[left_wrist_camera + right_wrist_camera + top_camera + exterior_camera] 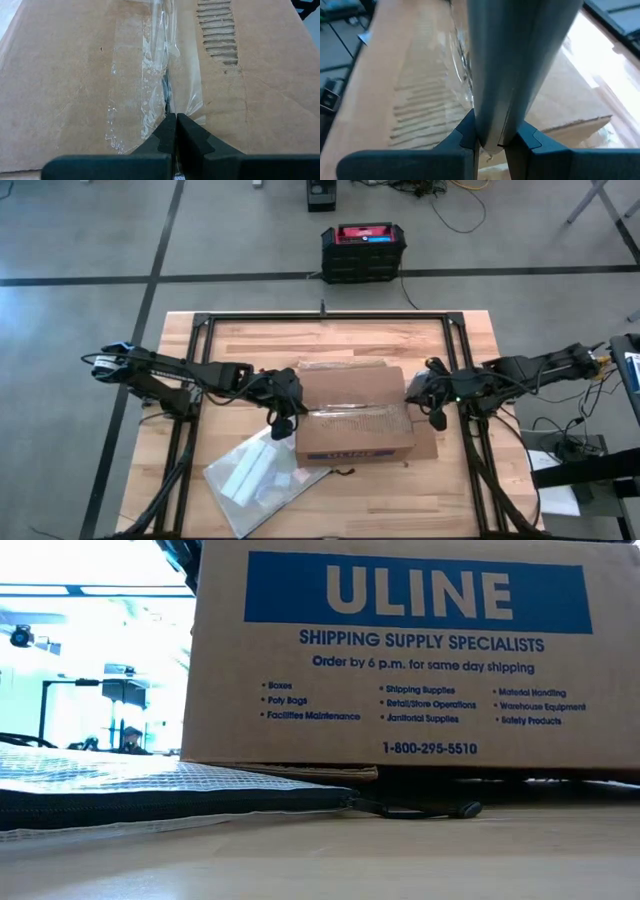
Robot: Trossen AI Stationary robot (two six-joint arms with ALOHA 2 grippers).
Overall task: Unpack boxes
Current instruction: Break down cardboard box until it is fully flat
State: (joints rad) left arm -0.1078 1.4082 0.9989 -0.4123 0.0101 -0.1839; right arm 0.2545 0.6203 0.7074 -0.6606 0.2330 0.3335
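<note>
The brown cardboard box (355, 420) with the blue ULINE label (410, 590) stands on the table's middle. Clear tape runs along its top seam (167, 95), and a torn corrugated patch (217, 35) lies beside it. My left gripper (176, 120) is shut, its tips at the seam's left end (287, 412). My right gripper (428, 395) hovers at the box's right end, shut on a flat grey strip (520, 50); what the strip is cannot be told. My left gripper has its shut fingertips (170, 125) right at the taped seam, slanting down from the table's left; whether they touch the tape I cannot tell. My right gripper pinches the grey strip's lower end (492, 127) between its two fingers. The strip runs up and back from the fingertips, toward the wrist camera.
A clear plastic bag (258, 477) with white contents lies flat at the box's near left, its zipper pull (465, 808) by the box's foot. One brown flap (427, 442) lies out on the table at the box's right. A black-and-red case (363, 250) stands on the floor beyond the far edge.
</note>
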